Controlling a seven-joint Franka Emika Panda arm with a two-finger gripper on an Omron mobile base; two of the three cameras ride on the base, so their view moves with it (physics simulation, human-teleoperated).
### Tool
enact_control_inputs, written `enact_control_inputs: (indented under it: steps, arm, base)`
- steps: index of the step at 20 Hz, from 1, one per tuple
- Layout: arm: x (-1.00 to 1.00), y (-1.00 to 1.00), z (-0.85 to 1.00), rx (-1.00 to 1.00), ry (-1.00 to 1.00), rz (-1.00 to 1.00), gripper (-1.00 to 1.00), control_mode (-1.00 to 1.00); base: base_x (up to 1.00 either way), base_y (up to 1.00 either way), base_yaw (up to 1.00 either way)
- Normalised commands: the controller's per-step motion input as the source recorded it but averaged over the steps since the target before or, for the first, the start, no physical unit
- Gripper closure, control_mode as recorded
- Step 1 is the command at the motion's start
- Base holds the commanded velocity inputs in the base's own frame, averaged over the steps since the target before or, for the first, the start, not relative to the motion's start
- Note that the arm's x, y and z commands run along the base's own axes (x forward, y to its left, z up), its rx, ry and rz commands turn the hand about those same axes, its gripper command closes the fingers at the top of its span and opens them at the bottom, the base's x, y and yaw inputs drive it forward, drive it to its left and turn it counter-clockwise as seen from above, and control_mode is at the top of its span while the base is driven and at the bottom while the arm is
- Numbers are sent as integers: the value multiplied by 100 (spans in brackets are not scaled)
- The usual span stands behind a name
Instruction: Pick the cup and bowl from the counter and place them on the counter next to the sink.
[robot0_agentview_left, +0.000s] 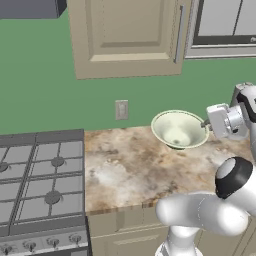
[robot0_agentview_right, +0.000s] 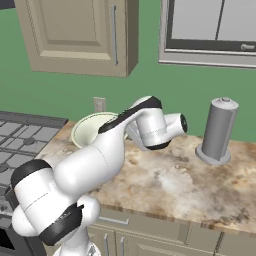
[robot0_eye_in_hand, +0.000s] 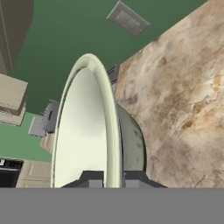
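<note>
A: Two fingers, mine, pinch the rim of the bowl, one inside and one outside; jaws nearly closed on it. How does the bowl sit?

B: Tilted, mouth turned sideways, carried above the counter near the back wall, not resting on it. Gripper meets the bowl's right edge in the left base view.

A: Step in hand, as I judge it: transport of the bowl toward the sink. No sink is in sight, so the next move calls for travel along the counter, grip kept firm on the thin rim, then levelling before set-down.

B: Surface?

A: Marbled beige-brown stone, bare beneath the bowl. Stove adjoins it on the left; a grey roll stands upright toward the right, well apart from the bowl.

B: Room beyond?

A: Green wall with an outlet, a beige cabinet above, a window further right.
</note>
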Motion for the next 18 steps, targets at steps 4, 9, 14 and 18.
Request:
enact_control_inputs:
  steps: [4,9,14,18]
  arm:
    - [0,0,0,0,0,0,100,-100]
    - [0,0,0,0,0,0,100,-100]
    - [0,0,0,0,0,0,100,-100]
    - [0,0,0,0,0,0,100,100]
  base:
    - [0,0,0]
    - [0,0,0]
    - [0,0,0]
    - [0,2,0]
